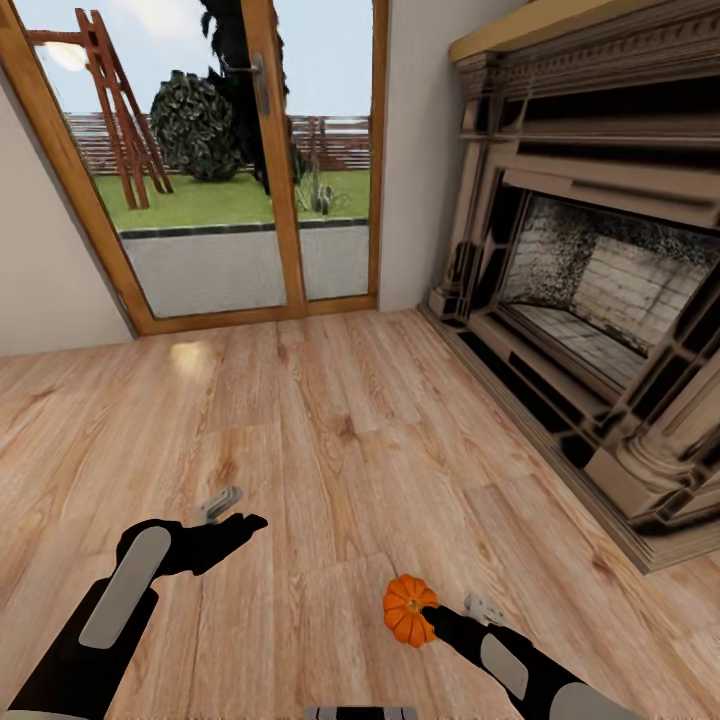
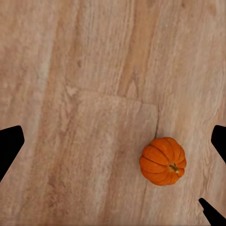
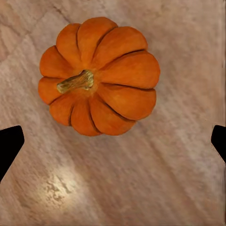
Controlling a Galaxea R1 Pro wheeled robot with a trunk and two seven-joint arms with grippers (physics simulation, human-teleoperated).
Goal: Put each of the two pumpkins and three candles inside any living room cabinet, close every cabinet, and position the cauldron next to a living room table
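Observation:
One small orange ribbed pumpkin (image 1: 408, 610) with a short stem lies on the wooden floor just in front of me. My right gripper (image 1: 455, 612) hovers right over it, one black finger overlapping its edge in the head view. In the right wrist view the pumpkin (image 3: 99, 75) lies ahead of the right gripper (image 3: 113, 141), whose fingertips stand wide apart and open, with nothing between them. My left gripper (image 1: 232, 512) hangs open over bare floor to the left. The left wrist view shows the pumpkin (image 2: 163, 161) off to one side of the left gripper (image 2: 113, 141).
An ornate dark fireplace surround (image 1: 600, 300) runs along the right wall, its base jutting onto the floor. A wood-framed glass door (image 1: 230, 170) to a garden stands at the back. Wooden floor (image 1: 330, 420) stretches between them.

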